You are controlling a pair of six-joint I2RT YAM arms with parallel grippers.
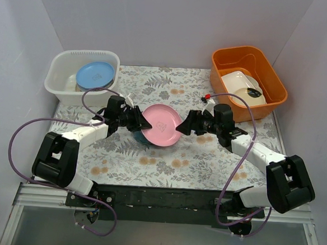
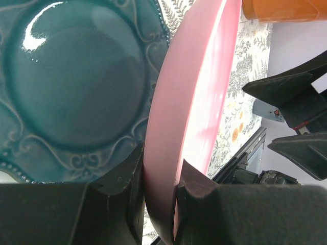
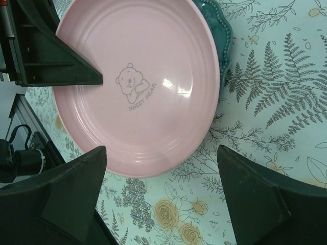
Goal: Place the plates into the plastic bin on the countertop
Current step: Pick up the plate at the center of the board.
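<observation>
Status of left gripper [image 2: 159, 185]: you will find its two fingers pressed onto the rim of the pink plate [image 1: 162, 125], one pad on each face, so the plate is pinched at its left edge. The left wrist view shows that rim edge-on between the pads.

Status of right gripper [image 3: 162, 157]: its fingers stand spread wide. The right rim of the pink plate lies at the mouth of that gap, and in the right wrist view neither finger touches it.

Position of the pink plate: it is at the middle of the countertop [image 1: 166, 159], between the two grippers, face up, with a small bear print [image 3: 134, 89] at its centre. It partly covers a teal plate [image 2: 71, 87] with an embossed scroll border, which lies on the countertop below and to the left. You cannot tell from these views whether the two plates touch.

Position of the plastic bin [image 1: 57, 73]: far left corner of the countertop, well apart from the pink plate. A blue plate [image 1: 95, 74] lies inside it.

An orange tub [image 1: 279, 91] stands at the far right corner and holds pale dishes.
</observation>
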